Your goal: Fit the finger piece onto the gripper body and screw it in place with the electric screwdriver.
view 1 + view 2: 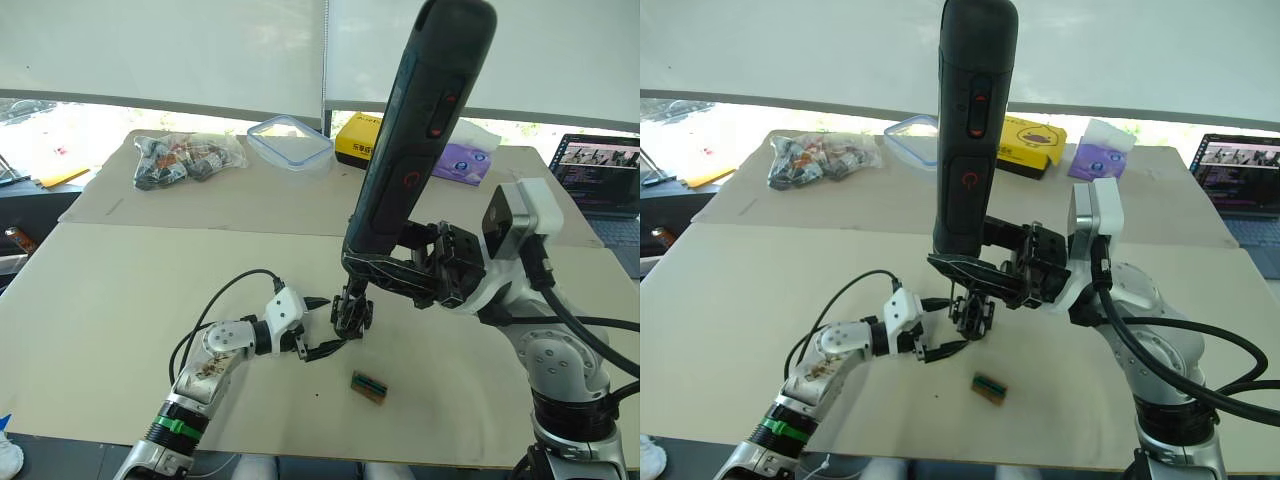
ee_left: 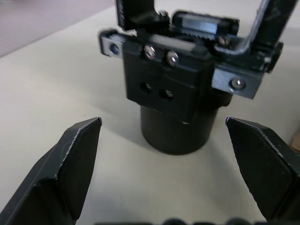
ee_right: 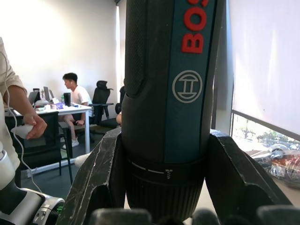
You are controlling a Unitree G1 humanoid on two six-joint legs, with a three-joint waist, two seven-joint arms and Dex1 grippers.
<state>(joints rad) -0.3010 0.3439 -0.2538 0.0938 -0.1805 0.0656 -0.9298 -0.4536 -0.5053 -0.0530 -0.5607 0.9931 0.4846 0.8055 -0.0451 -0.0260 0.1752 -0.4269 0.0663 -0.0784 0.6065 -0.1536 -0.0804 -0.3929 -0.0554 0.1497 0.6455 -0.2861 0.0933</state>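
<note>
One electric screwdriver point(image 1: 970, 130) stands clamped in the right gripper point(image 1: 985, 275) above one gripper body point(image 1: 970, 315) on the tan table point(image 1: 120, 300); the left gripper point(image 1: 320, 330), fingers apart, flanks it. One person sits at a desk.

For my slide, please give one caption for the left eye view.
Right gripper holds the electric screwdriver upright over the gripper body; open left gripper beside it.

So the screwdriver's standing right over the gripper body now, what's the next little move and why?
Probably close the left gripper on the gripper body to steady it. Its fingers stand open on either side of the body without touching. The right gripper holds the electric screwdriver upright just above it, and driving could twist a loose part.
</note>
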